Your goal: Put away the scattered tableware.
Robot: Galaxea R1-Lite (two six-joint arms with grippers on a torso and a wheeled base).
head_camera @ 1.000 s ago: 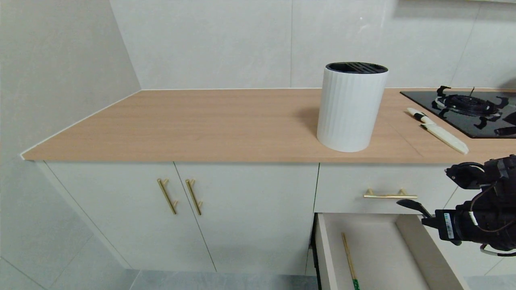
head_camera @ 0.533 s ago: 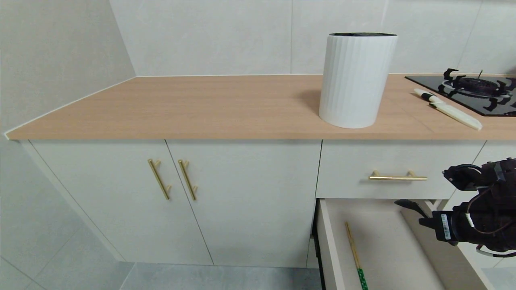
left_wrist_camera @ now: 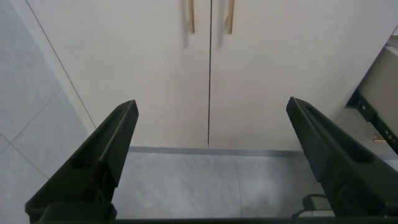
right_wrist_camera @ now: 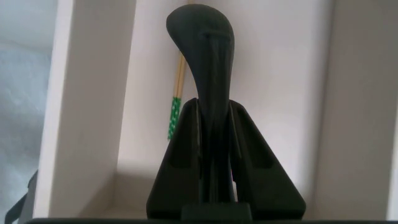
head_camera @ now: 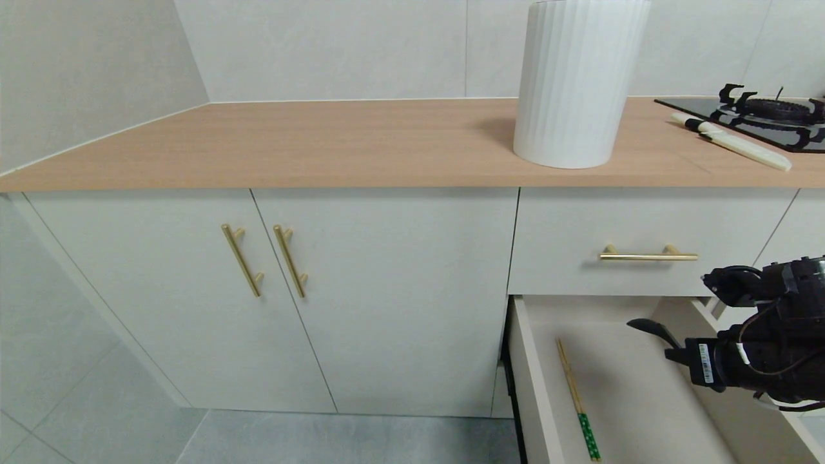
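My right gripper (head_camera: 675, 352) is shut on a black spoon (head_camera: 650, 328), holding it over the right part of the open drawer (head_camera: 523, 361). In the right wrist view the black spoon (right_wrist_camera: 206, 56) stands up between the fingers (right_wrist_camera: 180, 137) of the right gripper (right_wrist_camera: 211, 121). A pair of wooden chopsticks with green ends (head_camera: 578, 403) lies on the drawer floor, and the chopsticks (right_wrist_camera: 175, 93) appear behind the spoon. A cream knife (head_camera: 731, 142) lies on the wooden counter (head_camera: 322, 142). My left gripper (left_wrist_camera: 211, 115) hangs open with nothing in it, low before the cabinet doors (left_wrist_camera: 261, 74).
A tall white ribbed holder (head_camera: 577, 84) stands on the counter above the drawers. A black gas hob (head_camera: 770, 113) is at the far right. A closed drawer with a gold handle (head_camera: 648, 256) sits above the open one. Grey floor tiles (head_camera: 97, 386) lie to the left.
The whole head picture has shifted upward, so the camera has dropped. The right gripper with the spoon now sits lower against the closed drawer's handle, closer to the open drawer.
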